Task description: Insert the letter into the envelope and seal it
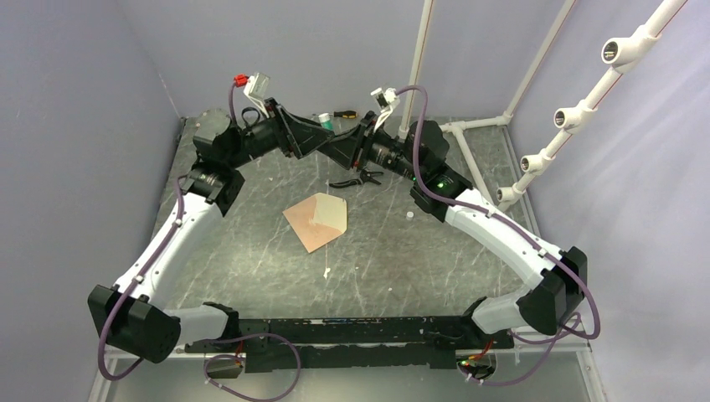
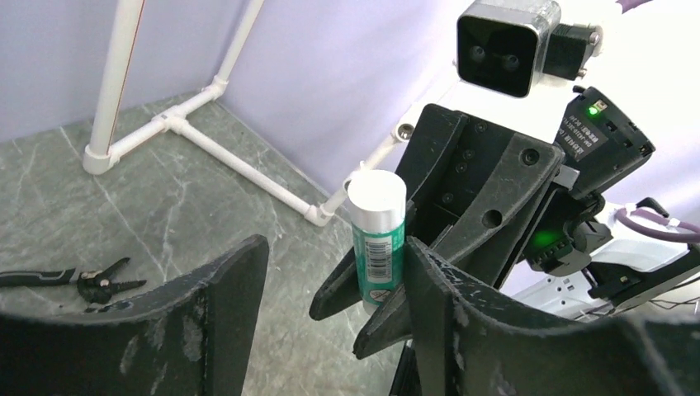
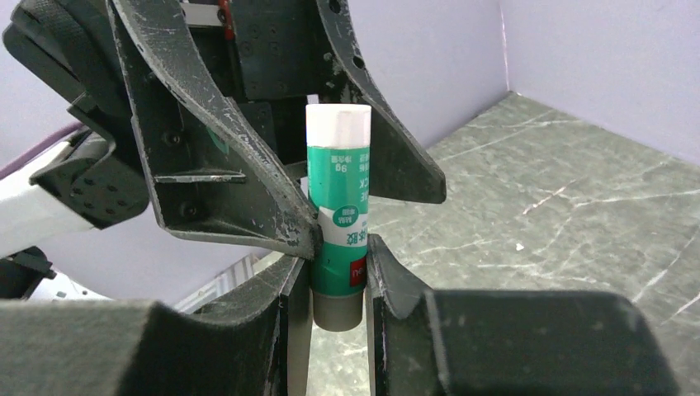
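Top external: the envelope [image 1: 316, 219] lies skewed at mid-surface [image 1: 419, 251], bare room along every edge. I cannot tell the letter apart from it. Beyond it the right gripper [image 3: 338, 256] pinches a glue stick [image 3: 338, 206] upright. The left gripper [image 2: 334, 256] is spread around the stick's top. Pliers [image 1: 356, 178] lie just below the grippers.

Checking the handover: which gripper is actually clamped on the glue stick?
The right gripper: its fingers pinch the lower end of the glue stick. The left gripper stands wide open, gripping nothing.
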Motion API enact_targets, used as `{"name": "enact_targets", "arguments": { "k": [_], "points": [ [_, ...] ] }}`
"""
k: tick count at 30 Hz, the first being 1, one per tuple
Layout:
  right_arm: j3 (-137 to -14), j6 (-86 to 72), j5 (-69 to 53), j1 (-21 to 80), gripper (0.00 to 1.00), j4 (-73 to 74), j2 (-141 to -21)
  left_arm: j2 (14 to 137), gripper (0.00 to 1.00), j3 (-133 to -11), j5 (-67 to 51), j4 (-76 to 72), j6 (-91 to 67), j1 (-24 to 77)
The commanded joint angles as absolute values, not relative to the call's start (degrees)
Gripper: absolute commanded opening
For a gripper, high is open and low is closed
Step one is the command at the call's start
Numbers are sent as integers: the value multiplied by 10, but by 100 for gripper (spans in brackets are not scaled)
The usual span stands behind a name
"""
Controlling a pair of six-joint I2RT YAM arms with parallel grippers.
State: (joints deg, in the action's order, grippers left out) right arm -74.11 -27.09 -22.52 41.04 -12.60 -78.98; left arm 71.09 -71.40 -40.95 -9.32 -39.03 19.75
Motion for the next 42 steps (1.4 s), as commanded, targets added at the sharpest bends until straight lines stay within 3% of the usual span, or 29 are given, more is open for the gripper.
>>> {"name": "enact_targets", "arguments": {
  "k": [1, 5, 10, 12, 17, 22, 23, 25, 26, 28, 29, 32, 34, 37, 42],
  "points": [
    [-754, -303, -262, 413, 0, -194, -787, 698, 67, -696, -397, -164, -418, 201],
    [-735, -318, -278, 413, 0, -224, -780, 697, 46, -696, -391, -165, -425, 201],
    [-736, -327, -296, 414, 0, -230, -785, 708, 30, -690, -422, -187, -460, 202],
    [-732, -335, -296, 414, 0, -240, -787, 709, 29, -682, -426, -202, -474, 202],
    [-735, -348, -304, 414, 0, -249, -792, 711, 38, -679, -441, -214, -480, 202],
    [-733, -356, -303, 413, 0, -248, -791, 715, 35, -678, -449, -222, -484, 202],
    [-730, -359, -301, 413, 0, -251, -789, 714, 30, -676, -448, -223, -483, 202],
    [-727, -361, -298, 413, 0, -252, -787, 714, 9, -677, -448, -221, -480, 202],
    [-728, -360, -296, 413, 0, -247, -788, 714, 3, -677, -446, -216, -478, 202],
    [-732, -352, -295, 413, 0, -225, -787, 713, 2, -678, -446, -209, -467, 202],
    [-732, -344, -292, 413, 7, -210, -785, 712, 2, -679, -445, -201, -458, 202],
    [-727, -299, -267, 408, 58, -146, -760, 708, 3, -689, -431, -152, -419, 202],
    [-729, -269, -260, 398, 75, -104, -745, 708, 3, -700, -431, -116, -390, 201],
    [-737, -230, -293, 359, 84, -32, -714, 715, 2, -718, -452, -68, -350, 199],
    [-769, -243, -448, 274, 77, 25, -700, 736, 2, -762, -551, 6, -285, 197]
  ]
}}
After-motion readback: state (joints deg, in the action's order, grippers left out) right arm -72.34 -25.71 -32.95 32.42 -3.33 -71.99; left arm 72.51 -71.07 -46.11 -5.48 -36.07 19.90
